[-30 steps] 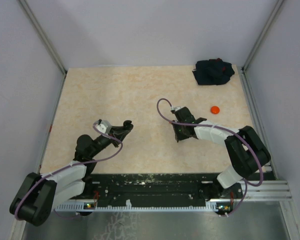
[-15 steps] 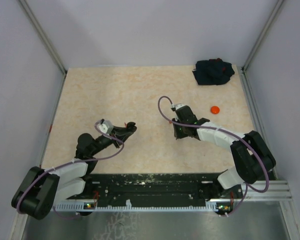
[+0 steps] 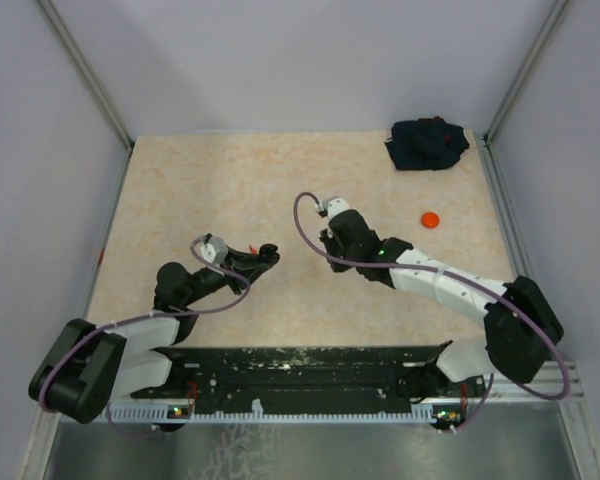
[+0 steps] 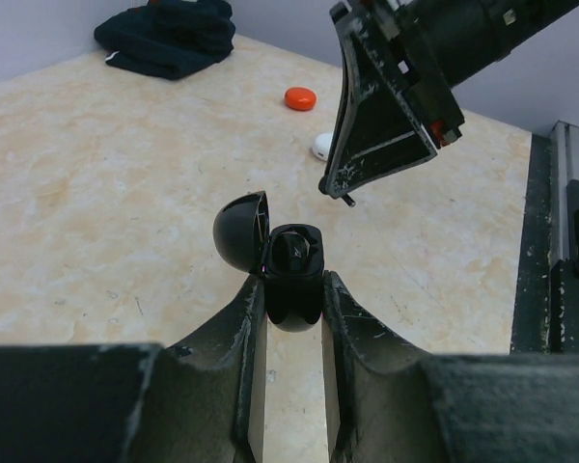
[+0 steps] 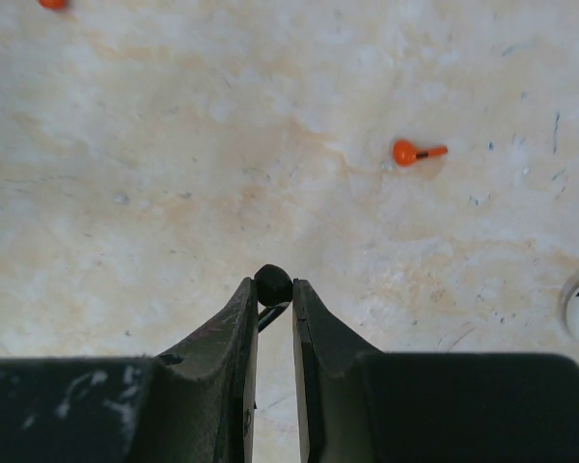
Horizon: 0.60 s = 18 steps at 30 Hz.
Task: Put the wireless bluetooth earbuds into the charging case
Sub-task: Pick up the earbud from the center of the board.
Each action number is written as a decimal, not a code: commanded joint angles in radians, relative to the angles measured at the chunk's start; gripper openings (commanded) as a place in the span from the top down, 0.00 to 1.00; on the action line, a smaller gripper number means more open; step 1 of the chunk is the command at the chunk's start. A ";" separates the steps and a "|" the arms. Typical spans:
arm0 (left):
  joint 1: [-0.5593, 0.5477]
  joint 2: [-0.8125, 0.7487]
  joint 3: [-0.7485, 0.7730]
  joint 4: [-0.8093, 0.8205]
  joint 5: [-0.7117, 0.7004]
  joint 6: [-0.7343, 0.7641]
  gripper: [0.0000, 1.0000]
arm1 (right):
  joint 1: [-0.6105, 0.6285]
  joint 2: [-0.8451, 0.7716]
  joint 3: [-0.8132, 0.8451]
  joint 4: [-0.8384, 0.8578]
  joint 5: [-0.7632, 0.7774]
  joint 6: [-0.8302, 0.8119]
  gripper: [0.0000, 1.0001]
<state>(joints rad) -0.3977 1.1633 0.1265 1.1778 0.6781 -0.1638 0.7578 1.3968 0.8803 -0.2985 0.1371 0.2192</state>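
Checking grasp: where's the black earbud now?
Right wrist view: black earbud pinched at the tip of the right pincer. Left wrist view shows that pincer up and right of the open black charging case held by the left pincer.

The charging case (image 4: 291, 304) sits between the fingers of my left gripper (image 4: 293, 285), its lid swung left and a seated earbud (image 4: 297, 253) inside. My right gripper (image 4: 335, 189) hangs just behind and right of it, with a second earbud (image 5: 272, 284) pinched at its tips. On the table (image 3: 230, 180) beyond lie a near puck (image 4: 322, 145), then a far puck (image 4: 300, 97), and a cloth (image 4: 169, 34) in the far right corner. A loose earbud (image 5: 415, 152) lies between my right gripper and the near puck.
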 commanded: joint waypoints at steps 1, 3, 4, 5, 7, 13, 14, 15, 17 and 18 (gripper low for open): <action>-0.007 0.016 0.046 0.110 0.037 -0.070 1.00 | 0.069 -0.117 0.090 0.070 0.121 -0.047 0.89; -0.007 0.028 0.053 0.142 0.045 -0.094 1.00 | 0.095 -0.147 0.101 0.094 0.140 -0.070 0.89; -0.007 0.034 0.056 0.157 0.049 -0.107 1.00 | 0.105 -0.165 0.100 0.112 0.144 -0.082 0.89; -0.007 0.040 0.060 0.172 0.054 -0.121 1.00 | 0.117 -0.182 0.098 0.134 0.145 -0.093 0.89; -0.006 0.054 0.067 0.204 0.063 -0.151 1.00 | 0.128 -0.216 0.090 0.177 0.125 -0.110 0.89; -0.009 0.113 0.092 0.342 0.119 -0.261 1.00 | 0.165 -0.294 0.056 0.299 0.021 -0.169 0.88; -0.009 0.127 0.095 0.369 0.128 -0.282 1.00 | 0.170 -0.302 0.052 0.318 0.002 -0.177 0.88; -0.009 0.137 0.097 0.403 0.136 -0.305 1.00 | 0.175 -0.310 0.045 0.336 -0.022 -0.186 0.88; -0.009 0.169 0.105 0.470 0.159 -0.346 1.00 | 0.178 -0.320 0.036 0.372 -0.065 -0.195 0.88; -0.009 0.185 0.112 0.492 0.171 -0.366 1.00 | 0.179 -0.324 0.033 0.386 -0.086 -0.199 0.88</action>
<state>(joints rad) -0.3996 1.3033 0.2031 1.4803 0.7815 -0.4191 0.9218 1.1172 0.9264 -0.0540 0.1543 0.0650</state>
